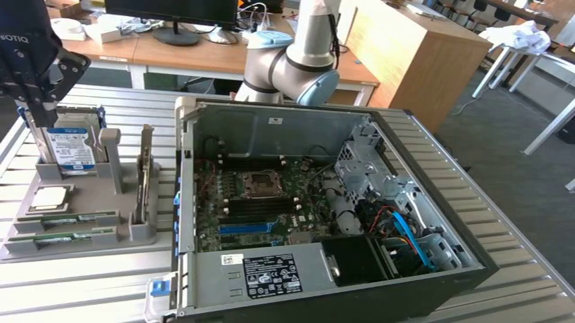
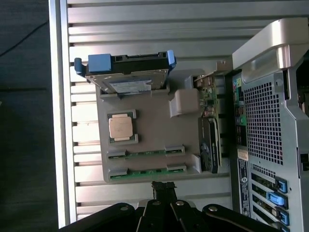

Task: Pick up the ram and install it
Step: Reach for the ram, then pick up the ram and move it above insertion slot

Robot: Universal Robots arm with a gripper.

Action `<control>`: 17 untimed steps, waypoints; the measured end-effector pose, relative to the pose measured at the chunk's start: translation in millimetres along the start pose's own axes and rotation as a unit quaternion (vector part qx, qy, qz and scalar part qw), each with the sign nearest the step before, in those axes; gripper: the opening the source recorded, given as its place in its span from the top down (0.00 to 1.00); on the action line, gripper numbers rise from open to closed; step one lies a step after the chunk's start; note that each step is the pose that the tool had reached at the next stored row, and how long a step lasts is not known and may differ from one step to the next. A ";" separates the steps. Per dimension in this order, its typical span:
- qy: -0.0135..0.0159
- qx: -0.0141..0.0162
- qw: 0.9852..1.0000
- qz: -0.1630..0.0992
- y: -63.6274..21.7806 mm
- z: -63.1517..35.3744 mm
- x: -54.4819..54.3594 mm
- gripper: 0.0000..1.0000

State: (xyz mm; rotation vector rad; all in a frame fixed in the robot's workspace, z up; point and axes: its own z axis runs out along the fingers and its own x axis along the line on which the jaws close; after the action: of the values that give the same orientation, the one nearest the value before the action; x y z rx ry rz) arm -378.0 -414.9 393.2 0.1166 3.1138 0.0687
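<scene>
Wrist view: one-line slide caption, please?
Shut gripper above the grey holder, where two ram sticks sit in their slots beside the processor and hard drive; computer case alongside.

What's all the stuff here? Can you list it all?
ram sticks: two, green, on edge in the holder
hard drive: one, silver and blue, upright in the holder
processor chip: one, silver, flat in the holder
holder: one, grey, on the table
computer: one, black, open, beside the holder
table: one, silver, under everything
monitor: one, black, desk behind
robot arm: one, grey, behind the computer
gripper: one, black, shut, above the holder
</scene>
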 end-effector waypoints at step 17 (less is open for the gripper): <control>0.000 0.000 1.000 0.000 -4.8 -0.2 -0.4 0.90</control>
State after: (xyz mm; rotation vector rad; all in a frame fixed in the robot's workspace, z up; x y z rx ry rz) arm -378.0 -419.7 393.1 0.1166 3.1136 0.0689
